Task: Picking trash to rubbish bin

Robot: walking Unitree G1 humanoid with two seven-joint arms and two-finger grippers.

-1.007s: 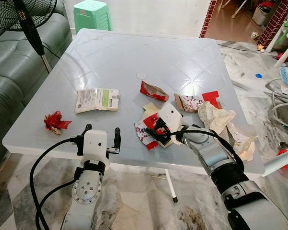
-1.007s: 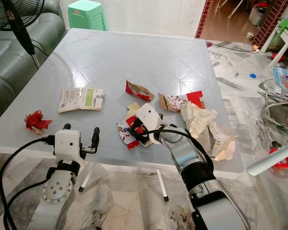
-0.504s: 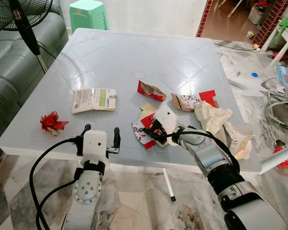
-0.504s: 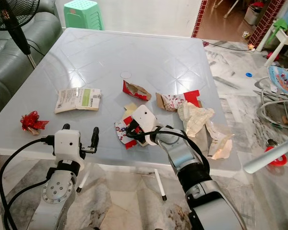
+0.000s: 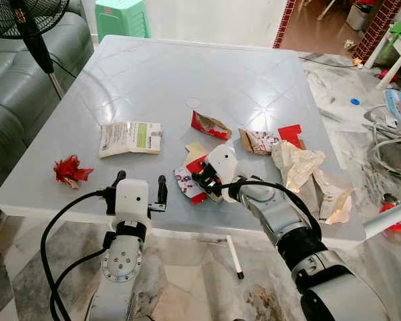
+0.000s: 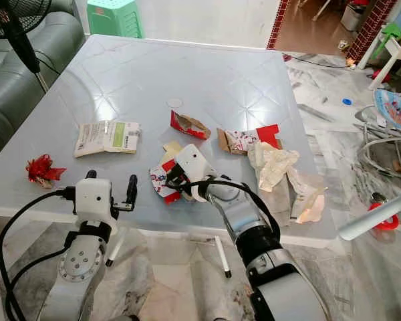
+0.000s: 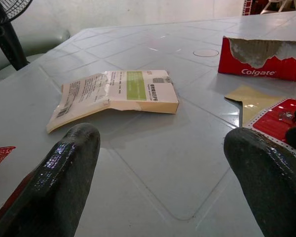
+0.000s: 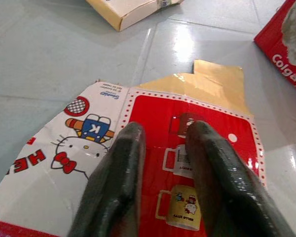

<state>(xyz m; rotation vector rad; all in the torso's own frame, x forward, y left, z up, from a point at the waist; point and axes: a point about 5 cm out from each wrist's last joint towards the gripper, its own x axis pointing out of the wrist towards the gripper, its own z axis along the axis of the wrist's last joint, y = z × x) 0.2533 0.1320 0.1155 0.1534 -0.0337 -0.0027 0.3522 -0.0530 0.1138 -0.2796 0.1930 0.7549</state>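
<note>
You are barely started: all the trash lies on the bench [image 5: 154, 73], and your right gripper [image 5: 202, 179] has its fingers nearly closed, pressed onto the red card [image 8: 197, 148] near the front edge, not lifting it. Your left gripper [image 5: 139, 190] hovers wide open and empty. The right wrist view shows the card's cartoon print and the Colgate box [image 7: 261, 61] corner; the bin's whereabouts you cannot tell.

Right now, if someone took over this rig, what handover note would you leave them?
Right gripper: down on the red Hello Kitty wrapper near the table's front edge, fingers nearly together; a grasp is unconfirmed.
Left gripper: open, hovering at the front edge, holding nothing.
On the table: beige box, red bow, torn Colgate box, a torn wrapper, crumpled paper.
Done: nothing visibly binned.
Left: all pieces; I see no bin.
</note>
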